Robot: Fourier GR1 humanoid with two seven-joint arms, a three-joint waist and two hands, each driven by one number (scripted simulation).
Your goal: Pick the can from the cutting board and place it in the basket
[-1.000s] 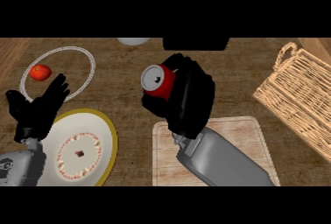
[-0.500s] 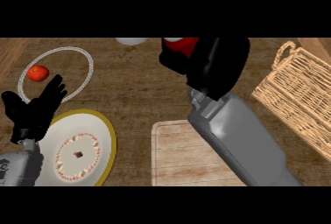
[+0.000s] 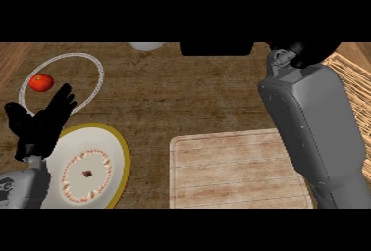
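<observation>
While the right forearm [image 3: 311, 122] stretches up the right side of the view from the lower edge, its right hand [image 3: 304, 51] reaches the top edge, where only a dark part of it shows; whether its fingers are curled or straight cannot be told. A tiny red speck sits by the hand at the top edge, but the can itself cannot be made out. Just beside the forearm, at the right edge, lies the woven basket [image 3: 355, 78], partly hidden by the arm. Below, the wooden cutting board [image 3: 235, 169] lies flat on the brown counter [image 3: 174, 93] with nothing on it. At the left, the left hand [image 3: 39, 125] rests with fingers straight and spread, pointing up, holding nothing, just above a yellow-rimmed plate [image 3: 119, 162]. Further up sits a white ring-shaped plate [image 3: 94, 66] with a red tomato [image 3: 41, 82] inside it.
</observation>
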